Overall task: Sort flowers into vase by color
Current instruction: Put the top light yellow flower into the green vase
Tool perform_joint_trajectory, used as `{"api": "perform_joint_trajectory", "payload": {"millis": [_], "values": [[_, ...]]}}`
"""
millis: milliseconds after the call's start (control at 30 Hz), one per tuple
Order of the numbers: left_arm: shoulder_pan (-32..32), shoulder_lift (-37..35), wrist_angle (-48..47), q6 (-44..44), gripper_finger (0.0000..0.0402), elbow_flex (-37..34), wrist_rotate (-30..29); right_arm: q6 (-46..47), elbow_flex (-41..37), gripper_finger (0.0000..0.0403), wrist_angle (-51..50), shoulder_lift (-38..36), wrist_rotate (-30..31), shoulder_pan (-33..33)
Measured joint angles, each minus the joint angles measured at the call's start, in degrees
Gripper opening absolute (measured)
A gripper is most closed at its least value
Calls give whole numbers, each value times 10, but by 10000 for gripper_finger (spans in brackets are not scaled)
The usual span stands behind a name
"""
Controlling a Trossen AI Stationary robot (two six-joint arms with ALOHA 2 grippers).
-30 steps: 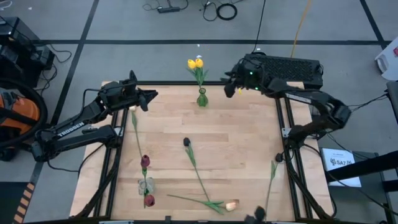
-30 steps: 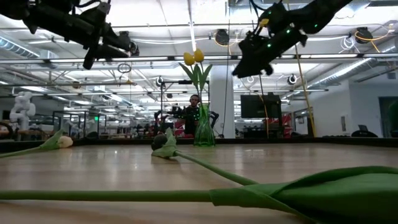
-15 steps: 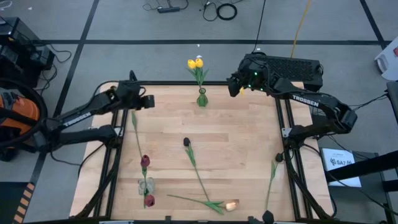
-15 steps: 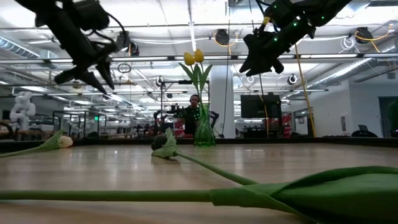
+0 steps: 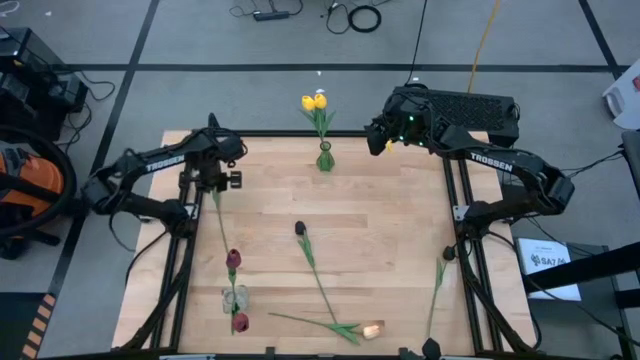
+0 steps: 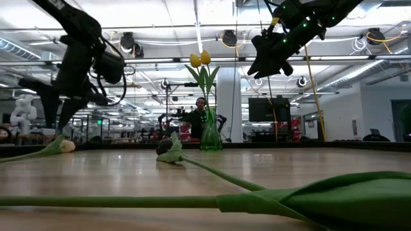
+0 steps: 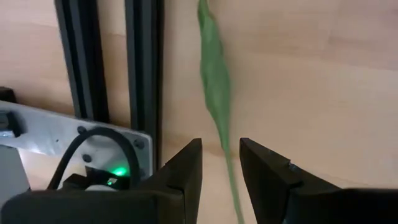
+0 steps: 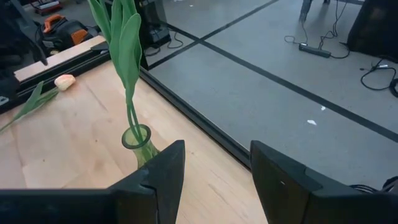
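Observation:
A green vase (image 5: 325, 157) at the table's far middle holds two yellow tulips (image 5: 314, 101); it also shows in the right wrist view (image 8: 138, 142). Loose tulips lie flat on the table: a peach one (image 5: 233, 259) at the far left with its long stem (image 5: 219, 220) running toward the near edge, two dark red ones (image 5: 240, 322), a near-black one (image 5: 299, 228), a second peach one (image 5: 372, 329) and another near-black one (image 5: 430, 348). My left gripper (image 5: 214, 183) points down, open, its fingers on either side of the far-left peach tulip's stem (image 7: 219, 134), above it. My right gripper (image 5: 374, 141) hangs open and empty, high, to the right of the vase.
A small clear object (image 5: 232, 298) lies between the two dark red heads. Black frame rails (image 5: 183, 260) run along the table's left and right sides. A large green leaf (image 6: 321, 199) lies close before the low camera. Bare wood lies at the centre right (image 5: 390, 230).
My left gripper has swung from pointing level toward the vase to pointing straight down. It has gone down and toward the table's left and near edges, ending over the far-left peach tulip's stem. The flowers have kept still.

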Motion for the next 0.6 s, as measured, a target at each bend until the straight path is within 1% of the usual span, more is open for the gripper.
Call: {"api": "perform_joint_trajectory", "payload": {"millis": [233, 333, 467, 600], "values": [[17, 65, 39, 10, 116, -17, -1, 2, 0, 173, -22, 0, 0, 0], [30, 85, 64, 14, 116, -38, 0, 0, 0, 173, -34, 0, 0, 0], [47, 100, 111, 17, 116, -82, 18, 0, 0, 173, -40, 0, 0, 0], [56, 96, 163, 19, 115, -114, 39, -3, 0, 173, -39, 0, 0, 0]]}}
